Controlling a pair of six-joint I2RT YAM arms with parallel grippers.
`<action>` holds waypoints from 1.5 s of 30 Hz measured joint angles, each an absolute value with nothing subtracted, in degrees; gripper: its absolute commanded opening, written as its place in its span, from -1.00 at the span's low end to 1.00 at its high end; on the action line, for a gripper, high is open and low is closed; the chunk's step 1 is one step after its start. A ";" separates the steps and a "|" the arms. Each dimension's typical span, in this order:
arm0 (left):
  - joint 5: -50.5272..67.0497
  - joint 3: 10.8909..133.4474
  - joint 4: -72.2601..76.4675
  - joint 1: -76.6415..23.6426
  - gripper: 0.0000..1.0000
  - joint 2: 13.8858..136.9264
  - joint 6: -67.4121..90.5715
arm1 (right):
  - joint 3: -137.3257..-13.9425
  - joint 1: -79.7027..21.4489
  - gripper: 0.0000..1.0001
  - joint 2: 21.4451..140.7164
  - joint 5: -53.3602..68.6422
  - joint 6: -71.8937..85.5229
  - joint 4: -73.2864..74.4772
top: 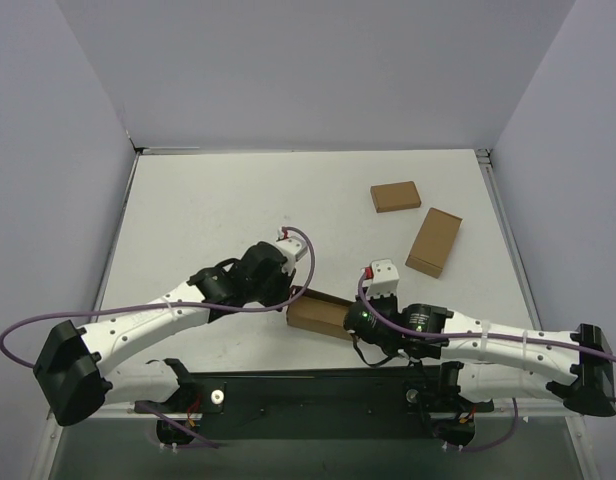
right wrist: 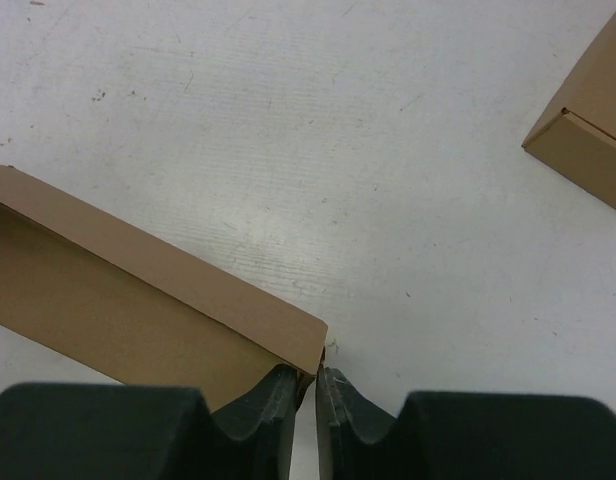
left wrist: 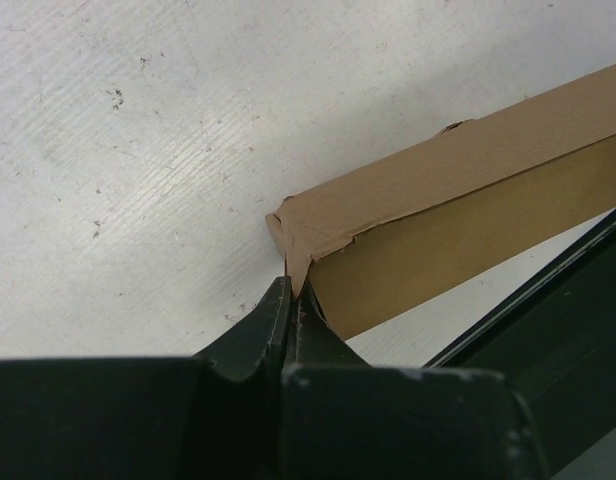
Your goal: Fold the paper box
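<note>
Black base plate (top: 318, 392) taken as reference. Just beyond plate, paper box (top: 316, 314) seen raised above white table (top: 208, 200), between both grippers. Left gripper (left wrist: 291, 290) clamped together on box's left corner (cardboard crumpled there). Right gripper (right wrist: 308, 375) set at right corner, fingers nearly together; grip on cardboard cannot be told. Farther from plate, rightward: longer small box (top: 434, 241), then squarish small box (top: 395, 196), kept apart.

Bright, even overhead light; the paper box's (left wrist: 438, 190) near side shaded; close foregrounds blurred.
</note>
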State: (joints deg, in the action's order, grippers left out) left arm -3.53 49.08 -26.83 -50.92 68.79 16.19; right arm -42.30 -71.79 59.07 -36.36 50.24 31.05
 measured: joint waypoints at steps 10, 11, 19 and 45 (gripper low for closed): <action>-2.09 53.32 -30.48 -50.74 -1.00 69.69 21.43 | -43.31 -71.77 -1.00 61.82 -37.08 49.95 32.49; -1.72 53.49 -30.63 -50.61 -1.00 69.78 21.85 | -43.33 -71.75 -1.00 62.15 -37.32 49.95 32.62; -0.51 53.58 -30.70 -50.13 -1.00 70.11 23.51 | -43.62 -71.72 -1.00 63.66 -38.70 49.98 32.77; 4.82 52.90 -29.80 -50.70 -1.00 72.90 12.03 | -46.37 -71.70 1.00 55.37 -21.12 9.63 19.00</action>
State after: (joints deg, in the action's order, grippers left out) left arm 4.82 52.90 -29.80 -50.70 72.90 12.03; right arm -46.37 -71.70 55.37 -21.12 9.63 19.00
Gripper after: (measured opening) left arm 0.022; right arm 0.999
